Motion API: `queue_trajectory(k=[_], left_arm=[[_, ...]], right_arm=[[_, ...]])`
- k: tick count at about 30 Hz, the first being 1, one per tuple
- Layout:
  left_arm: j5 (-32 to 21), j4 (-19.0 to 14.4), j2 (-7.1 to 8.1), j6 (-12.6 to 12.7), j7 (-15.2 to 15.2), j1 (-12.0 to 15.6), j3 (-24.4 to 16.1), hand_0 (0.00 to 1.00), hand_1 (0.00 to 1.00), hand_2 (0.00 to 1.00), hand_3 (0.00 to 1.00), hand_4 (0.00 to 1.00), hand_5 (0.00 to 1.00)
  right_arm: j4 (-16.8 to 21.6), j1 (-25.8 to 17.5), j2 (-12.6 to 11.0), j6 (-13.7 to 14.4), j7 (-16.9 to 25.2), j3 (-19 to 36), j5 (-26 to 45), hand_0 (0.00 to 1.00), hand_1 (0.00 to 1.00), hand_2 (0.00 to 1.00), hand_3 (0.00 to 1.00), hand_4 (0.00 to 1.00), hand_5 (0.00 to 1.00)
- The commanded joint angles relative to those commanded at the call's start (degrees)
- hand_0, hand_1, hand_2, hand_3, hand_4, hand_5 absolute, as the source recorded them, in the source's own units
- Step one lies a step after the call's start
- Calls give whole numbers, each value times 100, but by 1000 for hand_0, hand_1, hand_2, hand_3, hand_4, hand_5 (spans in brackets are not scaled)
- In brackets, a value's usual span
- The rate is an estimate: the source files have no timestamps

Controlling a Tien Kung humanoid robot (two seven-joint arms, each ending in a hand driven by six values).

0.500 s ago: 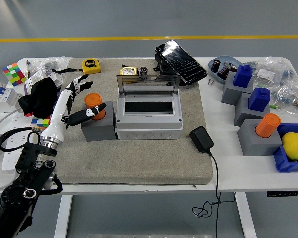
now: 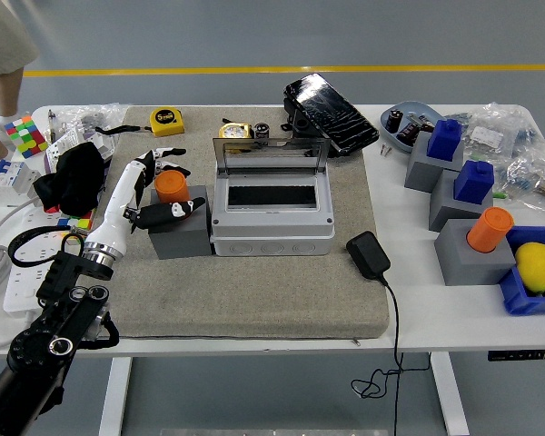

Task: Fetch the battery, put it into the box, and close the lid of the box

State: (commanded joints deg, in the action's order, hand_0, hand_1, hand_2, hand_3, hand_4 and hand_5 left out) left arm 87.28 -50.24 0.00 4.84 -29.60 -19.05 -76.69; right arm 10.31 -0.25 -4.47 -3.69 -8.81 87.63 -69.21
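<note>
The left robot hand (image 2: 156,189), black and white with five fingers, reaches in from the lower left and sits around the orange cylindrical battery (image 2: 171,186), thumb low in front and the other fingers spread behind it; whether they actually press on it cannot be told. The battery stands upright in a grey block holder (image 2: 179,234) on the grey felt mat (image 2: 254,291) that covers the white surface (image 2: 454,313). Just right of the holder stands the grey plastic box (image 2: 272,222), its clear hinged lid (image 2: 272,161) raised and upright at the back. A black adapter (image 2: 368,254) lies near the box's right side. At the top left a person's leg (image 2: 2,86) shows beside the surface
</note>
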Motion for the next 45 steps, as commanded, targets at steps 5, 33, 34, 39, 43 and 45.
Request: queue_trajectory(k=[5,33,34,39,43,45], left_arm=[[-62,31,0,-25,0,-44,30,512,447,442,642,998,2],[-523,187,0,-74,-205,-170,176,121,229,318,403,800,2],[-539,196,0,-66,-228,-174,183,68,127,282,359,787,2],[-600,203,0,-37,-364,-190,247,68,127,282,359,787,2],[-656,177,0,-39,-477,-183,284,60,87,255,323,778,2],[-671,149,0,-36,-524,-176,301,60,87,255,323,778,2]], right_arm=[[0,-4,-6,0,-10,7,-20,778,746,753,770,998,676],[0,10,-14,-5,-2,-114,23,778,747,753,770,998,671],[0,8,-15,-5,-1,-118,21,778,747,753,770,998,670],[0,9,-19,-2,-8,-116,8,778,747,753,770,998,670],[0,9,-20,1,-7,-113,6,778,746,752,770,998,668],[0,8,-21,2,-4,-115,9,778,746,752,770,998,668]])
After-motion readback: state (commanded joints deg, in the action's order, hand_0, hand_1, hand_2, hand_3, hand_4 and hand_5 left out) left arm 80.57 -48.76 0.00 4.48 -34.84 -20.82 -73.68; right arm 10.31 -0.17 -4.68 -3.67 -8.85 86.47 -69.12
